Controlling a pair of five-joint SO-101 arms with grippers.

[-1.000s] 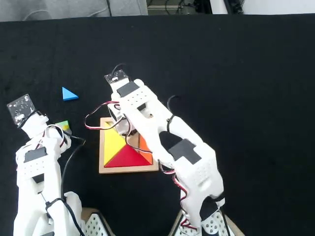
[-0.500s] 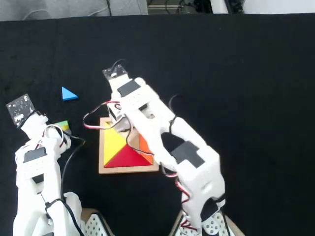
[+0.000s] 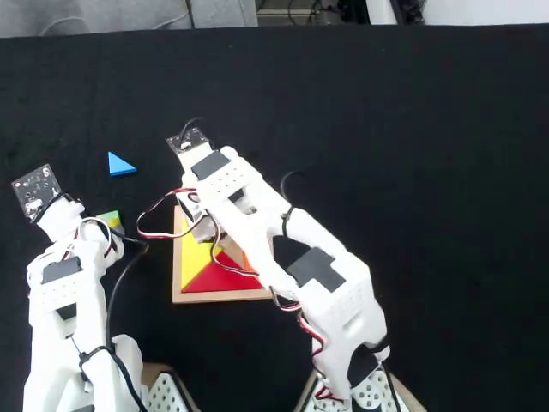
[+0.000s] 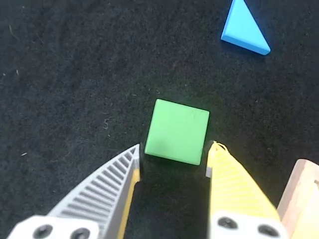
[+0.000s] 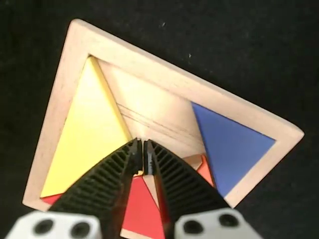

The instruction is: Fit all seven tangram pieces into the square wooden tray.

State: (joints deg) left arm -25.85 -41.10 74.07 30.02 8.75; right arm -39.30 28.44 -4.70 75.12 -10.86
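The square wooden tray (image 5: 164,74), partly filled, lies under the right gripper (image 5: 140,145), which is pressed together. Left of it, the left gripper (image 4: 175,149) is spread at the green square (image 4: 177,130).

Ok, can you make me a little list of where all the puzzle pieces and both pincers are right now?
Tray: square wooden tray, partly filled
Inside the tray: yellow triangle, dark blue triangle, red triangle, part of an orange piece
Gap: bare wood between the yellow and dark blue triangles
Outside the tray: green square block and light blue triangle, both on the black cloth
Left pincer: open, tips at the green square's near corners
Right pincer: shut, empty, over the tray's middle
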